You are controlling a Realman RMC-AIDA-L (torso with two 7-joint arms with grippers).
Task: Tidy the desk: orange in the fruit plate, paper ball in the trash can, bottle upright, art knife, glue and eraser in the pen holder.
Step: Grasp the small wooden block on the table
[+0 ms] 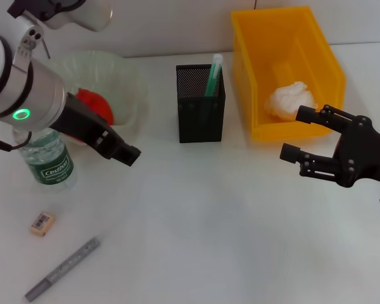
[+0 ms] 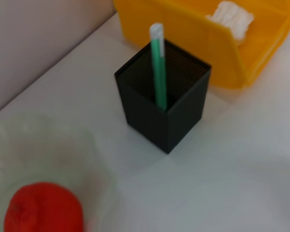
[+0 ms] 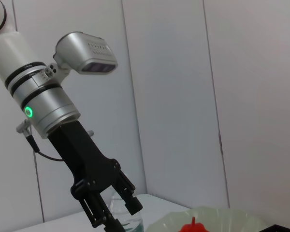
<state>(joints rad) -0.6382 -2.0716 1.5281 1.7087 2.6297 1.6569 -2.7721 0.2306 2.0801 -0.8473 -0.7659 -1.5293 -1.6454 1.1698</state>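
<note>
The orange (image 1: 94, 103) lies in the translucent fruit plate (image 1: 123, 75). Beside it the bottle (image 1: 50, 163) stands upright, half behind my left arm. My left gripper (image 1: 132, 154) hovers open and empty in front of the plate, also seen as the left gripper (image 3: 117, 212) in the right wrist view. The black mesh pen holder (image 1: 201, 107) holds the green glue (image 1: 213, 75). In the yellow trash can (image 1: 316, 50) sits the paper ball (image 1: 291, 101). My right gripper (image 1: 299, 135) is open and empty just in front of the can. The eraser (image 1: 42, 223) and grey art knife (image 1: 63, 269) lie at the near left.
The left wrist view looks down on the pen holder (image 2: 164, 111) with the glue (image 2: 158, 67), the orange (image 2: 43, 210) and the trash can (image 2: 193, 29). A white wall runs behind the table.
</note>
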